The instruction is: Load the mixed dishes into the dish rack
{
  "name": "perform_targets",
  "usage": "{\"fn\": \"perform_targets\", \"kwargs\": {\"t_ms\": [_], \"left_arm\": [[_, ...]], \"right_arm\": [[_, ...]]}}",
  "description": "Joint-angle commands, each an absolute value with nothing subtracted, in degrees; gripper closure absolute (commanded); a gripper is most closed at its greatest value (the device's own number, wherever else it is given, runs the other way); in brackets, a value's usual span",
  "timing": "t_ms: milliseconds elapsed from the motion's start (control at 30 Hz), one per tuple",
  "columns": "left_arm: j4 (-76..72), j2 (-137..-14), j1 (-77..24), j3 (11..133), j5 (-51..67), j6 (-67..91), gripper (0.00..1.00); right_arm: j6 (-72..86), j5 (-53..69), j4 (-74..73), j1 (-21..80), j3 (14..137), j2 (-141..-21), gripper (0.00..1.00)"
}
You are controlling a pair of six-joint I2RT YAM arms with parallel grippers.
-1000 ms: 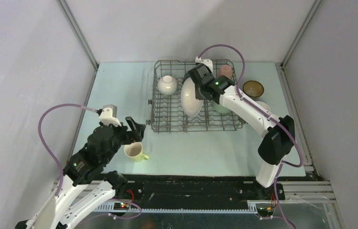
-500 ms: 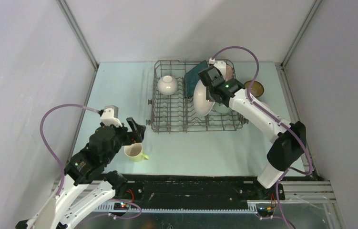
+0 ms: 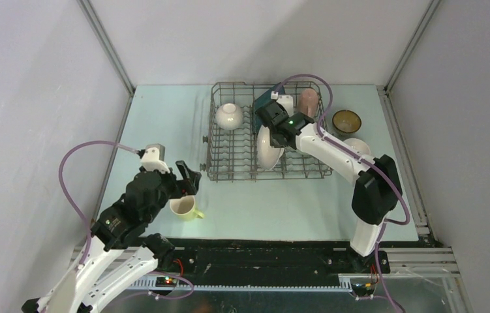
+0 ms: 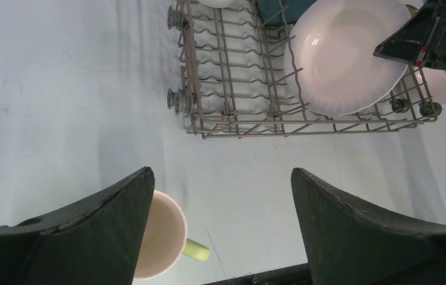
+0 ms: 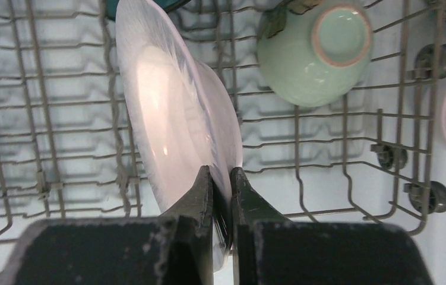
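Observation:
The grey wire dish rack (image 3: pixel 232 153) stands at the back middle. My right gripper (image 3: pixel 273 125) is shut on the rim of the white round plate (image 3: pixel 267 150), which stands on edge between the tines; the wrist view shows the jaws (image 5: pixel 221 178) pinching the plate (image 5: pixel 173 101). The teal square plate (image 3: pixel 265 101), a white bowl (image 3: pixel 228 115), the pink mug (image 3: pixel 308 102) and the pale green bowl (image 5: pixel 312 50) are in the rack. My left gripper (image 3: pixel 186 179) is open and empty above the yellow-green mug (image 3: pixel 185 208), which stands upright on the table (image 4: pixel 158 237).
The brown bowl (image 3: pixel 346 120) and another pale bowl (image 3: pixel 357 145) sit on the table just right of the rack. Frame posts and grey walls close in the table on both sides. The black base rail runs along the near edge.
My right gripper carried the white plate right, then back left and lower, so it now stands more upright among the tines. My left arm has hardly moved.

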State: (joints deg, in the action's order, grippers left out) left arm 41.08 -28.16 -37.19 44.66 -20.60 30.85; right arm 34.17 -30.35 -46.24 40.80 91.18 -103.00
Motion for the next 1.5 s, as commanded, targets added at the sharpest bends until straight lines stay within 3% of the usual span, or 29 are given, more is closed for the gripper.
{"fn": "perform_targets", "kwargs": {"t_ms": [0,267,333,367,467,567,633,1467], "left_arm": [[38.86,-29.49,-36.82,44.3,-19.94,29.78,0.08],[39.4,-30.82,-36.81,44.61,-20.29,29.35,0.04],[40.06,-30.91,-36.82,44.76,-20.6,29.49,0.01],[40.16,-30.92,-36.83,44.79,-20.71,29.51,0.01],[40.1,-31.06,-36.83,44.82,-20.61,29.38,0.0],[40.0,-31.35,-36.82,44.91,-20.36,29.43,0.0],[40.05,-31.45,-36.8,44.83,-20.2,29.4,0.0],[40.24,-32.36,-36.83,43.66,-19.95,29.55,0.0]], "right_arm": [[35.23,-27.3,-40.24,41.52,92.29,-101.31,0.97],[36.42,-22.65,-39.32,39.15,90.02,-101.55,0.83],[36.68,-21.68,-39.17,38.47,89.49,-101.32,0.75],[36.75,-20.98,-39.01,38.22,88.97,-100.87,0.65],[36.16,-19.94,-37.0,37.48,87.67,-99.07,0.52],[35.32,-19.46,-35.74,37.29,86.44,-97.55,0.32],[34.87,-19.51,-35.49,37.16,86.25,-96.75,0.25],[34.56,-11.93,-32.7,32.19,82.01,-96.36,0.23]]}}
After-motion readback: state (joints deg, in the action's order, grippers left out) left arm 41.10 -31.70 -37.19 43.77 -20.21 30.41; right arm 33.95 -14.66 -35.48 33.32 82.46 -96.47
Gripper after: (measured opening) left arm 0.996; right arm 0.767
